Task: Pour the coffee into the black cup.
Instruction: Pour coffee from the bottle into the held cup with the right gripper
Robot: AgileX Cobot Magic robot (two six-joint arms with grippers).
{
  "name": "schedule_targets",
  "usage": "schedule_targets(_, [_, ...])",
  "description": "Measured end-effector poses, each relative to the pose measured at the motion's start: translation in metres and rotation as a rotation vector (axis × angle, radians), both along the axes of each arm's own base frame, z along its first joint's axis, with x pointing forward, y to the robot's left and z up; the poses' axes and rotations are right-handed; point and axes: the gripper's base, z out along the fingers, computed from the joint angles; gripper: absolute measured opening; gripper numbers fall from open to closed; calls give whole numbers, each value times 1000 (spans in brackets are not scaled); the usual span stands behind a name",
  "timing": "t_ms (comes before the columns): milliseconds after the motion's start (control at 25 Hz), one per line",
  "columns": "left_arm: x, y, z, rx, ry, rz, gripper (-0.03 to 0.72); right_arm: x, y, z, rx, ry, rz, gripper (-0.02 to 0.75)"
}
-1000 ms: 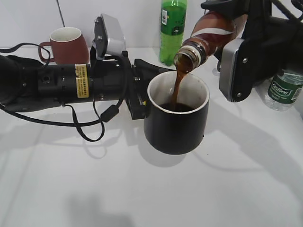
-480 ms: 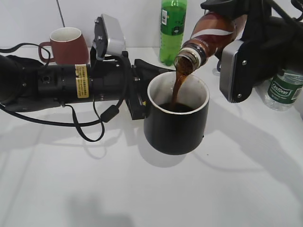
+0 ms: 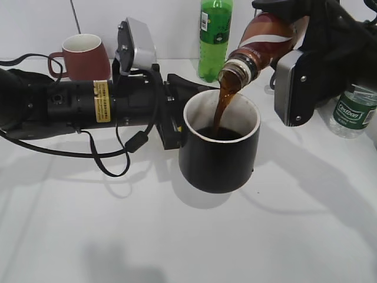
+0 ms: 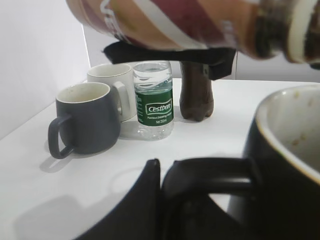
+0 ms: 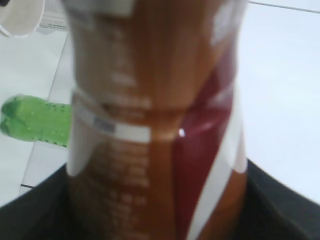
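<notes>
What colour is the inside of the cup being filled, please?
Off-white with brown specks, inside the black cup; the left wrist view shows it best.

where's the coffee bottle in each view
Exterior: coffee bottle top right, tilted, pouring into the black cup.
Left wrist: across the top edge, above the cup.
Right wrist: fills the centre, blurred.
Shared landmark: green soda bottle, not in left wrist.

Black cup [image 3: 218, 159]: glossy black outside, off-white inside, dark brown coffee [image 3: 222, 106] streaming in. Coffee bottle [image 3: 259, 44] above it: brown, with red label striped white. Behind the cup: green soda bottle [image 3: 214, 35]; maroon-brown mug [image 3: 82, 56], white-lined. Dark grey mug [image 4: 85, 120] noted beside green-labelled clear water bottle [image 4: 154, 100].
</notes>
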Motion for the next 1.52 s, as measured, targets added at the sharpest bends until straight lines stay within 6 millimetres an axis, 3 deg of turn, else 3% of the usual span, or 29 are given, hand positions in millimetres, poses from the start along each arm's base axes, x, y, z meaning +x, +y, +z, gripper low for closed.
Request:
schedule_targets(880, [0,0,0,3,-1,1,35,1,0,2,-9,-20,-1,529])
schedule_targets(1520, [4,1,3,-43,21,51,35,-6,3,-7,425,437,10,529])
